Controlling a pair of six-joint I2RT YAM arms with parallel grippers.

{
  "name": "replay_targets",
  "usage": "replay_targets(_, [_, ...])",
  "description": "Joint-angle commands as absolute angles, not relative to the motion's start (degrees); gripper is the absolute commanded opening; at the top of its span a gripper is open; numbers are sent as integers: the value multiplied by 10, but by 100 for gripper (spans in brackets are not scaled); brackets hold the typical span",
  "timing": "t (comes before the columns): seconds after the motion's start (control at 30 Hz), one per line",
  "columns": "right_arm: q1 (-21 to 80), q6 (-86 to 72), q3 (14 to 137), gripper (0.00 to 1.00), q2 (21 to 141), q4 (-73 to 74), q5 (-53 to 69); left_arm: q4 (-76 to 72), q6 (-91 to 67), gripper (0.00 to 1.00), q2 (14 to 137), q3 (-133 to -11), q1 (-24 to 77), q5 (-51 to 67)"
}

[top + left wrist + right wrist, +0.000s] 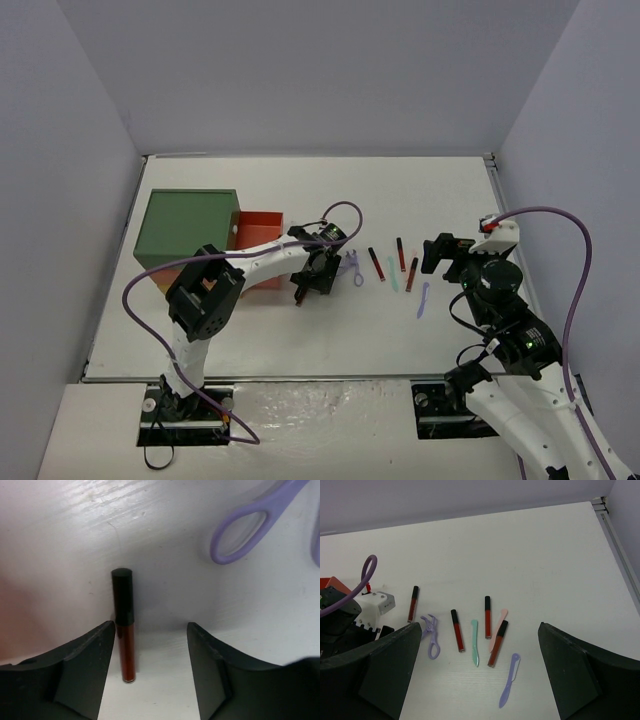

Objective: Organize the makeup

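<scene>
My left gripper [312, 278] [150, 630] is open and low over the table. A dark-red stick with a black cap [124, 625] lies between its fingers, close to the left finger [95, 655]. The lavender scissor-like tool [245, 530] [353, 268] [432, 637] lies just beyond. My right gripper [445, 257] [479, 630] is open and empty, raised above the other makeup: three dark-red sticks [457, 630] [487, 616] [498, 642], a mint stick [475, 642], a peach stick [499, 623] and a lavender stick [510, 680]. No sponges or discs show.
The big green box [187, 235] stands at the left with its red drawer [262, 250] pulled out beside my left arm. Grey walls surround the white table [300, 190]. The table's right edge [620, 555] runs near my right arm.
</scene>
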State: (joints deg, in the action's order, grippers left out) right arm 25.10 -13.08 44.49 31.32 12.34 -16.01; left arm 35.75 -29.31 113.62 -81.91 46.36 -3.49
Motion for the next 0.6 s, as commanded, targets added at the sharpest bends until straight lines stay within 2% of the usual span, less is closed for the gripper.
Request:
replay_targets(0.0, [250, -128, 449, 100, 315, 92, -161, 348, -317, 42, 1136, -808, 464, -21])
replay_targets(0.1, [250, -128, 450, 100, 316, 92, -163, 343, -325, 22, 1134, -796, 469, -18])
replay_targets(0.13, [250, -128, 450, 100, 316, 92, -162, 342, -327, 20, 1132, -793, 469, -17])
replay_targets(0.2, [250, -127, 450, 100, 317, 91, -162, 341, -330, 3, 1126, -790, 470, -14])
replay_targets(0.27, [251, -128, 449, 100, 320, 91, -161, 345, -331, 0, 1110, -793, 470, -15])
replay_targets(0.43, [251, -126, 451, 100, 321, 91, -160, 387, -325, 0, 1051, -829, 470, -21])
replay_targets(0.57, [250, -126, 451, 100, 319, 92, -159, 465, -304, 0, 976, -921, 465, -73])
